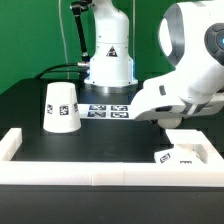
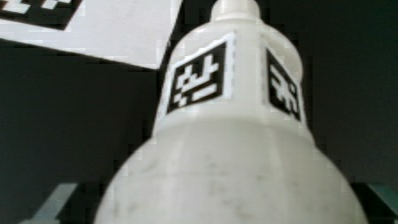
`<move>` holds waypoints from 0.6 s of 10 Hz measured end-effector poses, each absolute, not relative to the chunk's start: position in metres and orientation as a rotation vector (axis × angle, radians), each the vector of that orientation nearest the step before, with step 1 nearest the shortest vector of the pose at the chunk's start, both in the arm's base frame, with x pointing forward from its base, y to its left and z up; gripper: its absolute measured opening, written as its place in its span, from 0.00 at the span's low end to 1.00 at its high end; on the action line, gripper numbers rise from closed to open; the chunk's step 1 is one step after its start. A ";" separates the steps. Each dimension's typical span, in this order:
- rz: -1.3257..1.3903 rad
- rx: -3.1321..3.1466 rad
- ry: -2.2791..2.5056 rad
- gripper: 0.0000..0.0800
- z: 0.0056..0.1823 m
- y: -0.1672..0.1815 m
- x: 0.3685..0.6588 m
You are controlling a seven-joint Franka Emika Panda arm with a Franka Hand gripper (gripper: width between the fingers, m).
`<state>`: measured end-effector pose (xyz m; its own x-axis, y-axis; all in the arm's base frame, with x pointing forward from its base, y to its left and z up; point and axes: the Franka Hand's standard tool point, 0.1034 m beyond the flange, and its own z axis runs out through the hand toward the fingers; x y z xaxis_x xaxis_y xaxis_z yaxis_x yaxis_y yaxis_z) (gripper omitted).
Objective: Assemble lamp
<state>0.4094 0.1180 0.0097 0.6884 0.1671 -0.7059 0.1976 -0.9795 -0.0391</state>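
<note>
The white robot arm [image 1: 190,70] reached in from the exterior view's right and came low over the black table [image 1: 30,100], its end just beside the marker board [image 1: 105,111], a thin flat white strip of printed tags lying in front of the arm's pedestal; the gripper [image 2: 217,205] itself was in view there. In the wrist view a white plastic ball-shaped bulb with a short neck [image 2: 222,130] filled the picture; it carried black-and-white square tags on its sides, and its neck pointed away from the camera toward a tagged corner of the marker board. The dark fingers [image 2: 63,205] stood wide, one on each side of the bulb's round body; whether they pressed on it or only flanked it, I cannot tell. The white truncated-cone shade [image 1: 60,105] stood upright on the table toward the exterior view's left, well apart from the arm; the low flat white base block [image 1: 187,152] lay in the near corner on the exterior view's right, against the long white rail edging [image 1: 90,171].
</note>
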 end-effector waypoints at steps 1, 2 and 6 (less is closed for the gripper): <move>-1.194 2.855 0.320 0.72 0.017 0.116 0.411; -1.217 2.857 0.317 0.72 0.033 0.113 0.414; -1.253 2.888 0.267 0.72 0.092 0.098 0.453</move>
